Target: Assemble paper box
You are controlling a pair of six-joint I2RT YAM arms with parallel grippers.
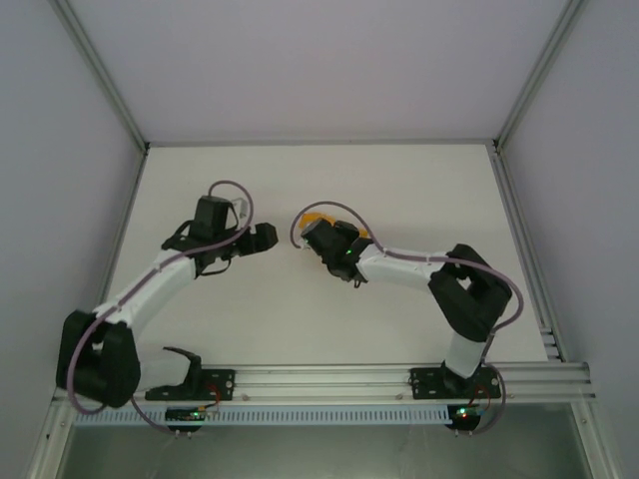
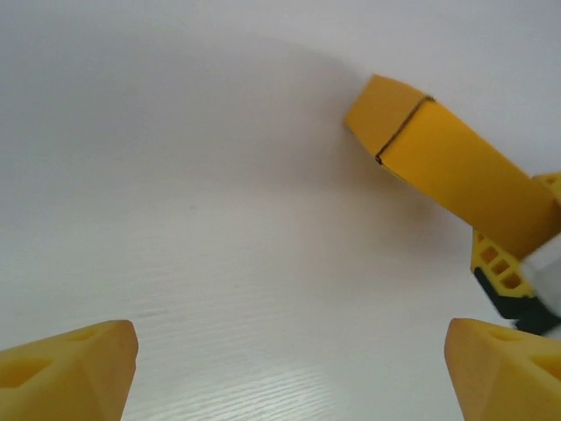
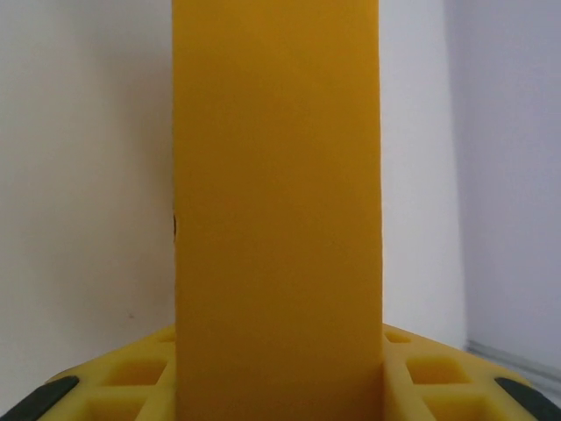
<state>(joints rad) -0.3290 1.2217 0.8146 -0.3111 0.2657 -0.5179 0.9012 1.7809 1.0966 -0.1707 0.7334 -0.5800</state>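
The paper box (image 2: 443, 162) is a small orange-yellow rectangular box. It sticks out of my right gripper (image 1: 319, 232) near the table's middle, and that gripper is shut on it. In the right wrist view the box (image 3: 277, 210) stands between the yellow fingers (image 3: 131, 373), running up the middle of the frame. My left gripper (image 1: 268, 236) hangs just left of the box, a short gap apart. It is open, its yellow fingertips (image 2: 74, 368) wide apart over bare table with nothing between them. The box's far end (image 1: 312, 217) peeks out past the right gripper in the top view.
The white table (image 1: 329, 319) is fenced by a metal rail (image 1: 399, 377) at the near edge and grey walls on the other sides. Both arm bases sit on that rail.
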